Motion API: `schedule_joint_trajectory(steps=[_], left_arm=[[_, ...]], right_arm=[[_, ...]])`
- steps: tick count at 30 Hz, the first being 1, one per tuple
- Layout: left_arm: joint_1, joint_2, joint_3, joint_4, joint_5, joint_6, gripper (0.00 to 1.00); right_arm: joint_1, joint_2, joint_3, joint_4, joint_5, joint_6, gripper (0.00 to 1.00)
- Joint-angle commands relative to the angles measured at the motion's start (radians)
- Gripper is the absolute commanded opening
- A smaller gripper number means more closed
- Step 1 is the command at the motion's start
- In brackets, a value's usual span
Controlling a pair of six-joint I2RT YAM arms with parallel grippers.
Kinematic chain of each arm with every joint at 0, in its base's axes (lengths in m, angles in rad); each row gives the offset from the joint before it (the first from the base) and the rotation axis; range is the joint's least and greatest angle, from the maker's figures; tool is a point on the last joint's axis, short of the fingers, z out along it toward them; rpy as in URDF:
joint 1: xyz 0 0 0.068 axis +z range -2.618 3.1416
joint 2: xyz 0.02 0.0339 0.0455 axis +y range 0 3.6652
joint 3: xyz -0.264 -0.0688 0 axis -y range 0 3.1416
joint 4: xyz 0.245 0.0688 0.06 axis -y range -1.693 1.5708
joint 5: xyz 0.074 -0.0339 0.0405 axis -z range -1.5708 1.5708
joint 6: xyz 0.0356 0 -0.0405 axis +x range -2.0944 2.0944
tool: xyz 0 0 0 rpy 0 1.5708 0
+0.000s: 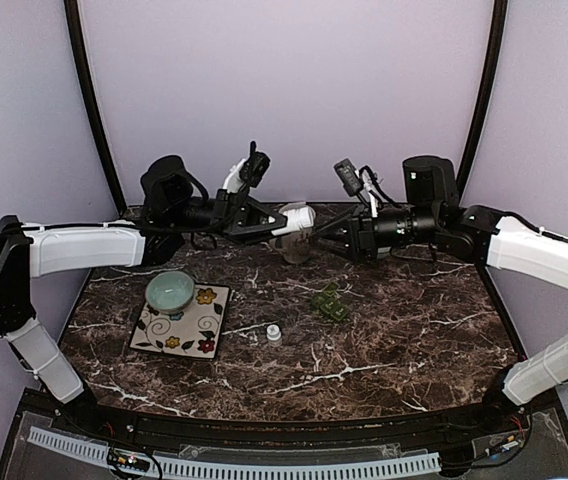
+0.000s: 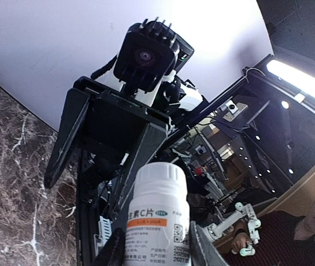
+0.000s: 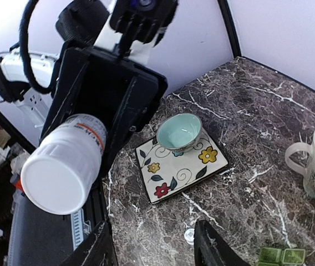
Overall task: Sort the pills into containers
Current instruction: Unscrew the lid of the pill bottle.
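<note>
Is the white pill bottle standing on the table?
No, the left fingers hold the white pill bottle in the air, above the table.

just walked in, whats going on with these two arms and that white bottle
The left gripper holds a white pill bottle sideways in the air over the back of the table, with its capped end turned towards the right arm. The right gripper faces it with its jaws open and grips nothing. The green pill box lies on the marble below, with neither gripper at it. No pills can be seen out of the bottle, so the sorting looks not yet begun.
</note>
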Motion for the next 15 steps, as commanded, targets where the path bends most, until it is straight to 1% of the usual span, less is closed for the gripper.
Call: schedule_joint_trajectory(steps=[1, 5, 7, 11, 15], left_arm=[[0.006, -0.075, 0.012, -0.253, -0.090, 0.298, 0.00], [0.006, -0.089, 0.011, -0.353, -0.140, 0.416, 0.00], [0.006, -0.095, 0.003, -0.376, -0.159, 0.452, 0.00], [0.007, -0.115, -0.019, -0.403, -0.199, 0.504, 0.00], [0.006, -0.141, -0.039, -0.432, -0.245, 0.568, 0.00]], right_arm=[[-0.035, 0.010, -0.005, 0.042, 0.043, 0.281, 0.49], [-0.074, 0.017, -0.021, 0.071, 0.005, 0.461, 0.46], [-0.088, 0.018, -0.029, 0.078, -0.004, 0.533, 0.46], [-0.111, 0.033, -0.042, 0.141, -0.082, 0.693, 0.46], [-0.113, 0.039, -0.043, 0.197, -0.114, 0.807, 0.46]])
